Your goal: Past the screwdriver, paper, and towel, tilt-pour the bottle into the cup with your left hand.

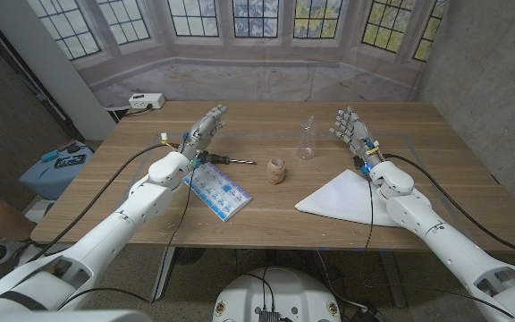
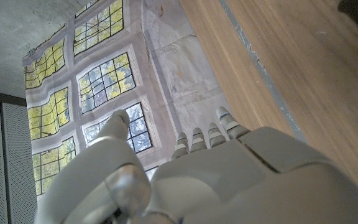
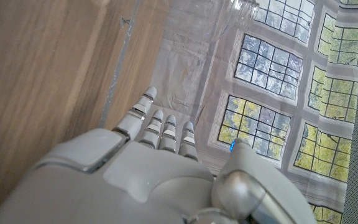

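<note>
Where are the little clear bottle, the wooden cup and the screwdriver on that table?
bottle [image 1: 308,141], head view, on its clear body.
cup [image 1: 277,170], head view, on its wooden side.
screwdriver [image 1: 236,162], head view, on its metal shaft.

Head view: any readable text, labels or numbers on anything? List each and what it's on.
None can be read.
Paper: blue and white print in rows, too small to read.
White box at the table's far left corner: no legible marking.
Bottle, cup, towel: no print visible.
</note>
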Available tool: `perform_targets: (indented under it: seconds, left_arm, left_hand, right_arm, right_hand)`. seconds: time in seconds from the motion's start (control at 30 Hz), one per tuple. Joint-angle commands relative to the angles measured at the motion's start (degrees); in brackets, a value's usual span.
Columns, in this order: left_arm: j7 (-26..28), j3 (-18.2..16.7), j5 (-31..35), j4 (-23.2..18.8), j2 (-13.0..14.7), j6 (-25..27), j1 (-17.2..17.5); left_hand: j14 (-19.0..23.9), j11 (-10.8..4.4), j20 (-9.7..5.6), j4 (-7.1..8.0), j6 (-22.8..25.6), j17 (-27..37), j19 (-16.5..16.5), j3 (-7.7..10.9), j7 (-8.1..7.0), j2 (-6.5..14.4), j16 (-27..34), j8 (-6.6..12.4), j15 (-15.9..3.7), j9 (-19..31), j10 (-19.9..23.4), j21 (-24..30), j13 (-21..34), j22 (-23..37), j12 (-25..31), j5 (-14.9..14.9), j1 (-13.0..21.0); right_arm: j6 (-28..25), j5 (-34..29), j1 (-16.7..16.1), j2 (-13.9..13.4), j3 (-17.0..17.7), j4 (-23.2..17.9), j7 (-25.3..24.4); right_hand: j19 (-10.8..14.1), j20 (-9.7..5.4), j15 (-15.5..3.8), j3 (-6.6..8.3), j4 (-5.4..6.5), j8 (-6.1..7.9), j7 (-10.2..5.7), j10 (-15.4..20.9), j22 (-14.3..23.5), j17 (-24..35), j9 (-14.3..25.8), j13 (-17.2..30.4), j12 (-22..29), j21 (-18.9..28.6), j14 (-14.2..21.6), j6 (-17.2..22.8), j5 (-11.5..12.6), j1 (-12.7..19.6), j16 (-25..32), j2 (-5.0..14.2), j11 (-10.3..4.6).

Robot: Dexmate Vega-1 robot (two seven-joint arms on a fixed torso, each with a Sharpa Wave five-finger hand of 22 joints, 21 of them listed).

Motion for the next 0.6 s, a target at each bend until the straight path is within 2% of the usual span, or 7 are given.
perform_targets:
  seconds: [0.03, 0.2, 0.3, 0.37, 0.43, 0.6]
  left_arm:
    - [-3.27, 2.29, 2.48, 3.42, -0.64, -0.62, -4.58]
    - [-3.40, 2.92, 3.71, 3.35, -0.55, -0.81, -5.19]
    - [-3.30, 2.70, 3.51, 3.48, -1.30, -2.95, -4.54]
    - [-2.73, 2.88, 4.36, 2.59, -1.12, -3.60, -3.95]
    - [-1.70, 2.95, 5.17, 1.41, -1.00, -4.06, -3.17]
    - [-1.74, 3.55, 6.34, -0.69, -0.16, -3.70, -2.32]
  left_hand:
    - [0.12, -0.02, 0.34, -1.14, -0.79, 0.16, 0.63, 0.18, 0.03, -0.14, 0.04, 0.41, 0.19, 0.11, -0.34, -0.31, 0.33, 0.09, -0.04, 0.20, 1.32]
    - [0.06, 0.11, 0.50, -2.02, -1.00, 0.17, 0.91, 0.44, 0.10, -0.22, 0.01, 0.44, 0.39, 0.12, -0.49, -0.68, 0.34, 0.11, -0.07, 0.29, 2.42]
    - [0.24, 0.08, 0.55, -2.36, -0.97, 0.18, 1.13, 0.54, 0.07, -0.27, 0.08, 0.49, 0.37, 0.12, -0.26, -0.81, 0.35, 0.12, 0.04, 0.32, 2.89]
    - [1.18, 0.37, 0.64, -2.95, -0.30, 0.19, 2.01, 0.69, 0.10, -0.40, 0.37, 0.76, 0.34, 0.12, 0.52, -1.00, 0.37, 0.15, 0.35, 0.33, 3.89]
    - [1.65, -0.03, 0.45, -3.23, 0.44, 0.19, 2.69, 0.68, 0.21, -0.70, 0.45, 0.99, 0.10, 0.12, 1.46, -1.15, 0.39, 0.16, 0.69, 0.26, 4.51]
    - [2.54, -0.14, 0.28, -3.48, 1.22, 0.20, 3.66, 0.63, 0.23, -1.16, 0.63, 1.17, -0.09, 0.12, 2.18, -1.27, 0.41, 0.18, 0.90, 0.13, 5.22]
  right_arm:
    - [1.51, -0.59, 1.25, 1.35, -0.19, 2.09, -0.11]
    - [1.84, -0.66, 2.16, 2.20, -0.54, 3.33, 0.18]
    - [2.18, -0.86, 2.63, 2.54, -0.73, 3.90, 0.37]
    - [2.50, -0.94, 2.94, 2.74, -0.84, 4.38, 0.69]
    - [2.53, -1.02, 3.10, 2.79, -0.95, 4.54, 0.85]
    - [2.71, -1.13, 3.05, 2.64, -1.02, 4.40, 1.11]
  right_hand:
    - [0.38, 0.26, -0.03, 0.49, 0.01, 0.33, 0.22, 0.55, 0.18, 0.00, 0.17, 0.05, 0.21, 0.34, 0.22, 0.27, 0.44, 0.01, 0.19, 0.07, 0.11]
    - [0.52, 0.30, 0.03, 0.55, -0.02, 0.36, 0.27, 0.60, 0.19, -0.15, 0.16, 0.05, 0.24, 0.40, 0.27, 0.34, 0.47, 0.02, 0.21, 0.12, 0.11]
    - [0.54, 0.30, 0.02, 0.59, -0.04, 0.38, 0.29, 0.61, 0.19, -0.22, 0.16, 0.05, 0.24, 0.40, 0.30, 0.38, 0.48, 0.03, 0.23, 0.15, 0.20]
    - [0.58, 0.32, 0.03, 0.62, -0.07, 0.40, 0.39, 0.67, 0.19, -0.29, 0.15, 0.05, 0.27, 0.41, 0.32, 0.42, 0.50, 0.04, 0.23, 0.18, 0.19]
    - [0.64, 0.30, 0.02, 0.65, -0.08, 0.44, 0.44, 0.70, 0.19, -0.33, 0.15, 0.05, 0.29, 0.43, 0.44, 0.53, 0.50, 0.06, 0.28, 0.20, 0.19]
    - [0.73, 0.24, 0.04, 0.76, -0.15, 0.52, 0.59, 0.87, 0.20, -0.52, 0.14, 0.05, 0.36, 0.46, 0.57, 0.75, 0.53, 0.11, 0.33, 0.27, -0.07]
